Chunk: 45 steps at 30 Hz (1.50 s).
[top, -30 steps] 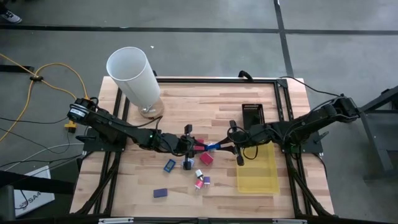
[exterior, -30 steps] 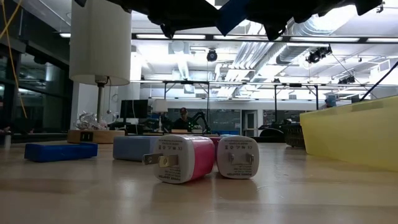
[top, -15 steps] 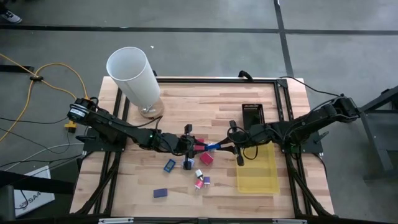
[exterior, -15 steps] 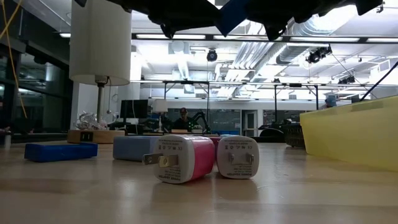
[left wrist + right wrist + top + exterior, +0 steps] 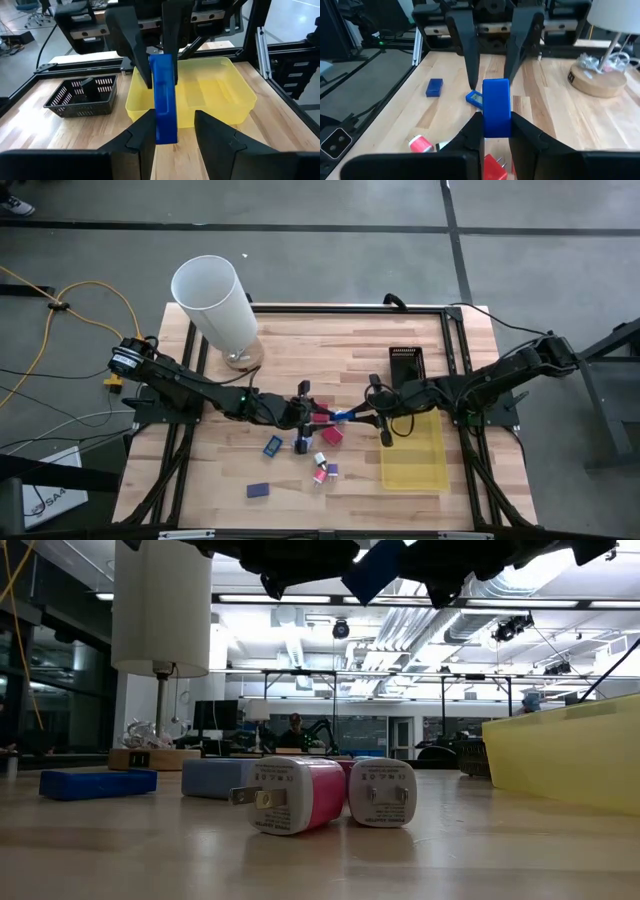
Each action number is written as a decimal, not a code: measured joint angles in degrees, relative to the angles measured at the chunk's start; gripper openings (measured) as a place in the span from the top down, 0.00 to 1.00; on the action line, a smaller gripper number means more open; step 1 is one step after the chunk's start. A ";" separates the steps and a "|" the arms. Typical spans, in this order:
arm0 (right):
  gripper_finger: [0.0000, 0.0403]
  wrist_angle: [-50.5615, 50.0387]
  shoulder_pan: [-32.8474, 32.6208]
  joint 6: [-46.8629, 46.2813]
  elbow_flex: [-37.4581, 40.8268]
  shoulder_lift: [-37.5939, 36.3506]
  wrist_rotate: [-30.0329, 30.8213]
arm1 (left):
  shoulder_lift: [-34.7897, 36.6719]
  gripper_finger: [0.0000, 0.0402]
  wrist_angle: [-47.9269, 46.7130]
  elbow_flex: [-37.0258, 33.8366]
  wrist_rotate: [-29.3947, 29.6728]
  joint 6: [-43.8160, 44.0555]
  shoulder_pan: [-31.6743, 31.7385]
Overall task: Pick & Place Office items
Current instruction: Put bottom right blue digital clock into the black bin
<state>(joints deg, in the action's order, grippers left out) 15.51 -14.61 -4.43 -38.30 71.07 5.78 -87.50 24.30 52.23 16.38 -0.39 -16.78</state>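
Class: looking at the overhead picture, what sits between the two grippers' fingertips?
A blue block, seen in the high view, spans between the left gripper and right gripper, above the table.

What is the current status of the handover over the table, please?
Right gripper shut on blue block, mid-air. Left gripper jaws open either side of it, letting go. Yellow tray beside right gripper; nothing blocking.

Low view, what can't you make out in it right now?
- Both hands: cut off by the top edge, only dark undersides show.
- Blue block: partly cut off there too.
- Yellow tray: its inside is hidden by its own wall.
- Person in the background: too small to describe.
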 joint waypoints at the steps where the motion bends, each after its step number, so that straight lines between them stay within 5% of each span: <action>1: 0.87 -0.66 0.00 -0.62 0.00 0.00 0.04 | 0.00 0.68 0.07 0.00 -0.02 0.00 0.00; 5: 0.87 -4.46 -0.02 -4.02 0.00 0.00 2.52 | 0.00 0.68 0.08 0.00 -0.13 -0.01 0.00; 15: 0.87 -12.38 2.32 -11.73 0.00 0.00 20.97 | 0.00 0.68 0.06 0.00 -0.13 -0.01 0.00; 27: 0.87 -25.75 8.18 -20.85 0.00 -0.02 32.82 | 0.00 0.68 0.00 0.00 -0.13 -0.03 0.00; 45: 0.87 -45.30 9.12 -33.81 0.00 -0.04 42.16 | 0.00 0.68 -0.02 0.00 -0.13 -0.05 -0.02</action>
<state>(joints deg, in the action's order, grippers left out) -29.79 -5.50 -38.24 -38.30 71.02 47.94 -87.50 24.27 52.23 16.25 -0.45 -16.80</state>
